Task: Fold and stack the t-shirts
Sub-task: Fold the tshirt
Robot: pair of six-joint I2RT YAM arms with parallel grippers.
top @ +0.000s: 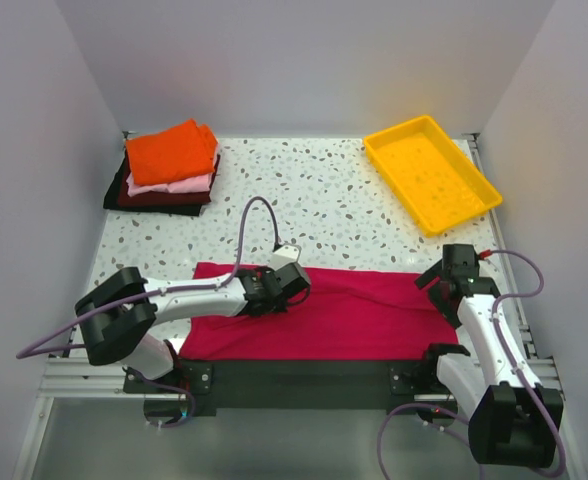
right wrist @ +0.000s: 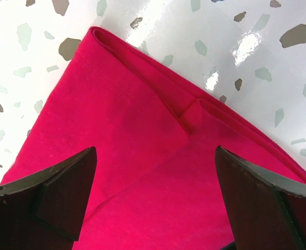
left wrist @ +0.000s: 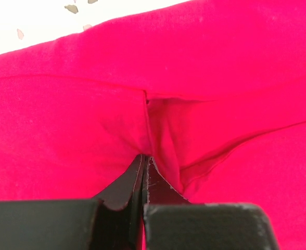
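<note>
The crimson-magenta t-shirt (top: 354,315) lies as a wide flat strip along the table's near edge. My left gripper (top: 292,285) is over its upper middle. In the left wrist view the left gripper (left wrist: 144,157) is shut, its tips pinching a pucker of the crimson cloth (left wrist: 64,130) beside a seam. My right gripper (top: 442,276) hovers over the shirt's right end. In the right wrist view the right gripper (right wrist: 155,151) is open and empty above a folded corner of the shirt (right wrist: 127,120). A stack of folded shirts sits at the back left: orange (top: 169,152) on top, pale pink (top: 192,185), dark maroon (top: 159,198).
A yellow plastic tray (top: 471,205) lies at the back right, angled. The speckled tabletop (top: 314,200) stretches between the stack, the tray and the crimson shirt. White walls enclose the left, back and right. A cable (top: 259,205) loops above the left arm.
</note>
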